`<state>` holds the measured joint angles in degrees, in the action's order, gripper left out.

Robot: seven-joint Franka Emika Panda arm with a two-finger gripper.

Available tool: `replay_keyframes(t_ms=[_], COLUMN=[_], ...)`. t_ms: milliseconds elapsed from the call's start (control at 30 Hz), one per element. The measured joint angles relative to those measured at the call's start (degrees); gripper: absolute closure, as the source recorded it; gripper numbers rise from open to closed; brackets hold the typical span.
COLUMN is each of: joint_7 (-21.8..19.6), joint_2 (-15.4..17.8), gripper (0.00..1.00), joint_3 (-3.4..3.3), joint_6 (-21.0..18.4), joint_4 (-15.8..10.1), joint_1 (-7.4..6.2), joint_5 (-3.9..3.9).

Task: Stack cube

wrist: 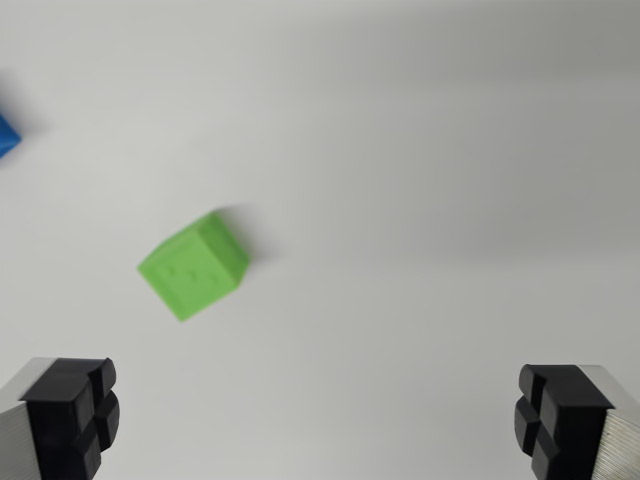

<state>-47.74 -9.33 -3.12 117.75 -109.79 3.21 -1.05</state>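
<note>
Hand (318,420) spread wide, nothing between its fingers; black pads (75,415) at the bottom corners of the wrist view. Green cube (194,265) sits on the white tabletop (430,200), at about 10 o'clock from the hand's midpoint, apart from both fingers, rotated so a corner points down-frame. Blue cube (7,134) at far 9–10 o'clock, cut by the wrist view's left edge, well apart from green.
</note>
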Motion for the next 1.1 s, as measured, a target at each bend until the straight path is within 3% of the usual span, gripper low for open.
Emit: replay_keyframes(t_ms=[700,1100], joint_7=[0.07,0.45], joint_2=[-0.14,-0.82], gripper=[0.00,0.00], joint_3=[0.03,0.41], joint_6=[0.13,1.17], joint_4=[-0.05,-0.45], joint_1=[-0.23,-0.81], joint_5=[0.00,0.00])
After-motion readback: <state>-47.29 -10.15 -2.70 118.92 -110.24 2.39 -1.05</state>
